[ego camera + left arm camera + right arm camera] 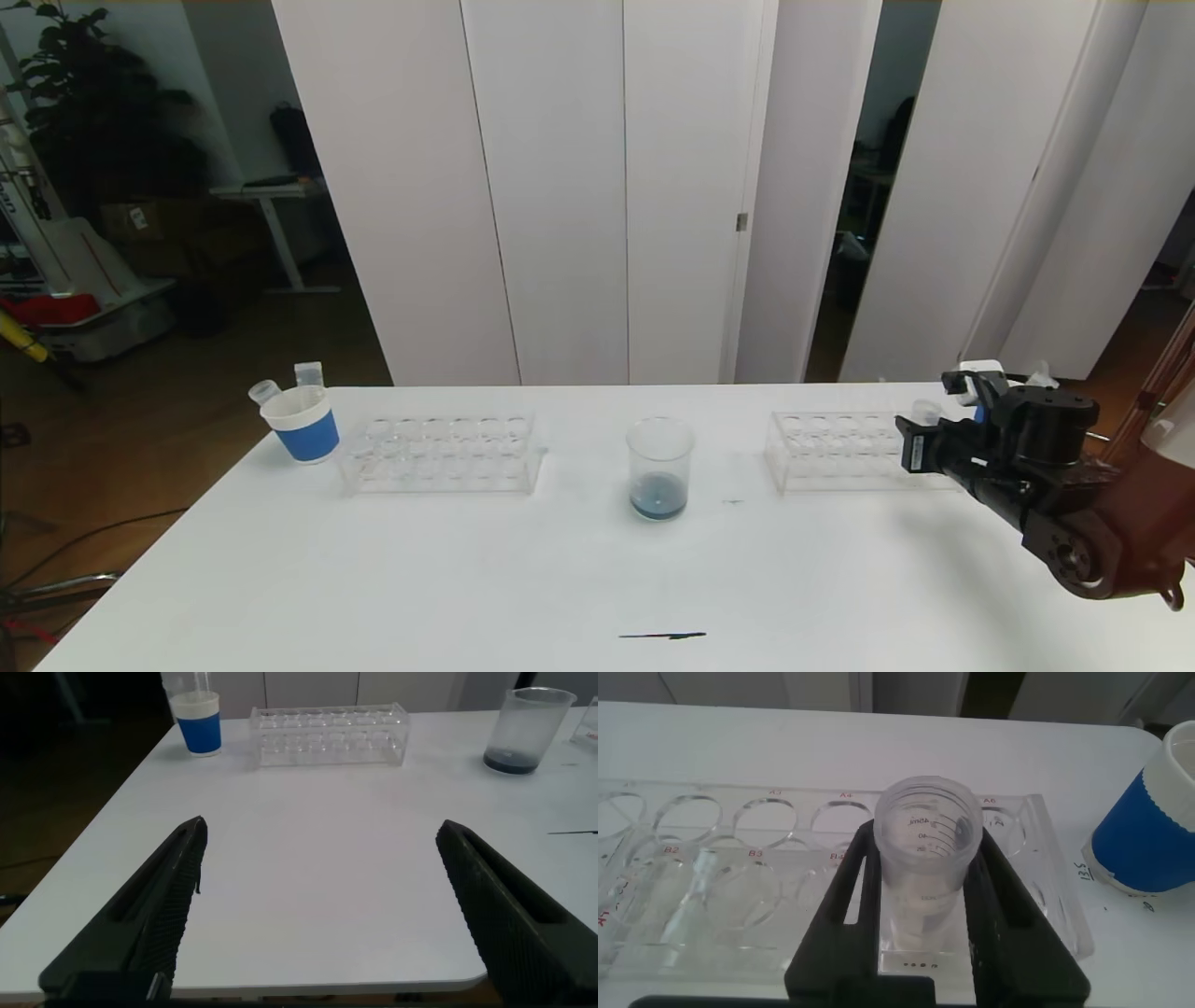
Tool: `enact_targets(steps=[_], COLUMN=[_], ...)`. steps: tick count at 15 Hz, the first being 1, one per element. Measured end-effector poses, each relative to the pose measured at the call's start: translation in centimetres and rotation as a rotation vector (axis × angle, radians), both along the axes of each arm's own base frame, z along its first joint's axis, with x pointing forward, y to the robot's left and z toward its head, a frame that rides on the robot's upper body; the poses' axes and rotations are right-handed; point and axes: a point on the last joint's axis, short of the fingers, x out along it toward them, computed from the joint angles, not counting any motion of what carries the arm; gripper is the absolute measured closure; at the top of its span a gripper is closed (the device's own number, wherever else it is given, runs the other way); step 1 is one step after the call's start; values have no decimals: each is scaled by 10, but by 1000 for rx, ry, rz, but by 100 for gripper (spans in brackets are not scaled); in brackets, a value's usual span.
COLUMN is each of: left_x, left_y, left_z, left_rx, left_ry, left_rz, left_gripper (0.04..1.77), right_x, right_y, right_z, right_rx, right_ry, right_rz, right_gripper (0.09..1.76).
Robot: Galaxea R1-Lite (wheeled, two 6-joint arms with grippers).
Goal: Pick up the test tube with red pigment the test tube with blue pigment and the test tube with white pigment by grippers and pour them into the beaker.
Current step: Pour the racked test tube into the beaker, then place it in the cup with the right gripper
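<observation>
On the head view's far right, the right hand (920, 446) of the black arm sits low over the outer end of a clear plastic tube rack (840, 450) on the white counter (467, 579), its fingers in view from here at the hand's left end. Well to that hand's left stands the clear straight-sided beaker (660, 469), holding a shallow dark blue pool at its bottom. Farther left again lies a second clear rack (439, 455), and beside that a white paper cup with a blue band (303, 425) with 2 small clear tubes leaning in it. A thin dark streak (663, 637) marks the counter nearer the robot than the beaker.

From the left wrist, the left hand (318, 919) hangs above bare counter with its 2 ridged black fingers (163, 905) spread wide and nothing between them. Far ahead of it are the second rack (329, 735), the blue-banded cup (200, 723) and the beaker (525, 730).

From the right wrist, the right hand (929, 929) is clamped on a clear graduated tube with pale whitish contents, the test tube with white pigment (928, 863), which stands upright in the rack (738, 859) at its end row. Just beyond that end of the rack sits another blue-banded white cup (1150, 821).
</observation>
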Motion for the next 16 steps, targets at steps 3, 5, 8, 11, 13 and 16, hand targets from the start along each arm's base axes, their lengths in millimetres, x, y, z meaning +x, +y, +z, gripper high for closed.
enact_targets(steps=[3, 5, 8, 11, 13, 16], left_x=[0, 0, 0, 0, 0, 0], left_y=[0, 0, 0, 0, 0, 0], left_z=[0, 0, 0, 0, 0, 0], left_rx=[0, 0, 0, 0, 0, 0], left_ry=[1, 0, 1, 0, 1, 1], left_rz=[0, 0, 0, 0, 0, 0], left_gripper=[6, 6, 6, 6, 6, 6], right_x=[0, -1, -3, 0, 1, 6], right_y=[0, 0, -2, -5, -7, -10], right_z=[1, 4, 18, 44, 63, 106], right_rx=[8, 18, 34, 38, 39, 47], right_ry=[-2, -6, -47, -126, -127, -98], right_rz=[0, -2, -5, -7, -12, -25], right_gripper=[125, 125, 125, 125, 125, 125])
